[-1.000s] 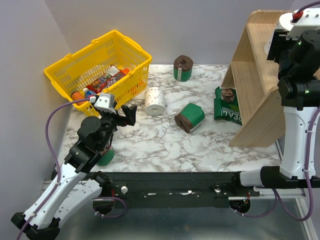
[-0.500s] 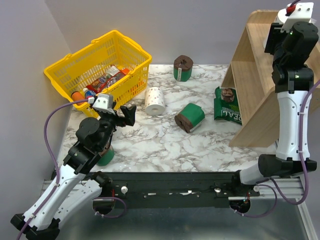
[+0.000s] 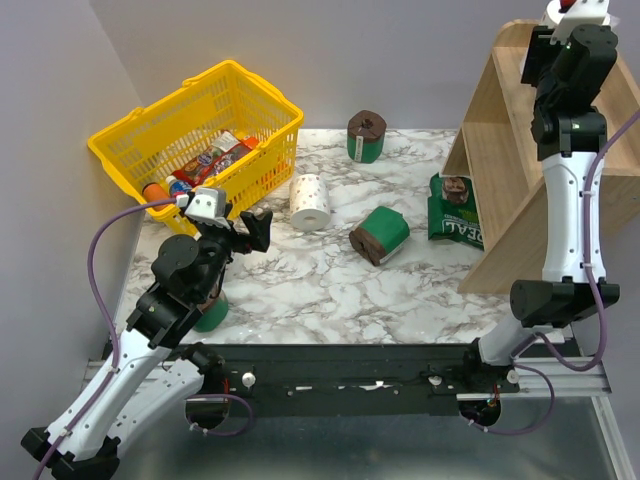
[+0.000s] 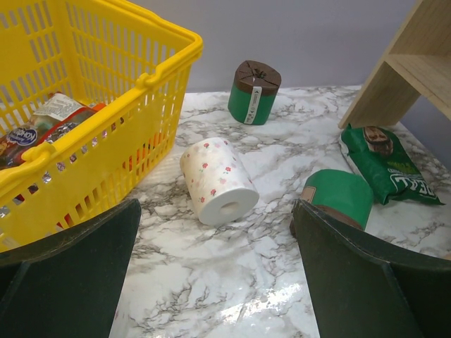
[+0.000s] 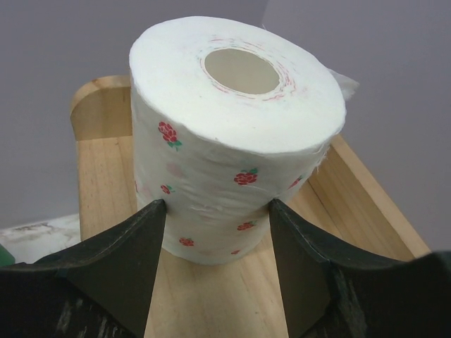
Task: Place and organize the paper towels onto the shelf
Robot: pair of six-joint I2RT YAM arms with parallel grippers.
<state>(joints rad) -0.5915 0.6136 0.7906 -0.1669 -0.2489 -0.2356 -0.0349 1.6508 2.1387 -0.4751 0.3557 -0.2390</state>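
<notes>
My right gripper (image 3: 562, 22) is raised at the top of the wooden shelf (image 3: 508, 140). In the right wrist view it (image 5: 217, 205) is shut on an upright white paper towel roll (image 5: 232, 134) with red flowers, over the shelf's top board (image 5: 211, 303). The roll is hidden in the top view. My left gripper (image 3: 255, 228) is open and empty, facing another white roll (image 3: 309, 202) that lies on the table (image 4: 218, 181). One green roll stands at the back (image 3: 366, 135) and one lies mid-table (image 3: 380, 235); both show in the left wrist view (image 4: 254, 91) (image 4: 338, 197).
A yellow basket (image 3: 200, 130) with packaged goods stands at the back left, close to my left gripper. A green snack bag (image 3: 455, 210) lies at the shelf's foot. A further green roll (image 3: 212, 315) sits under my left arm near the table's front edge.
My right arm has reached farther back, carrying the white roll to the top of the shelf. The left arm has not moved.
</notes>
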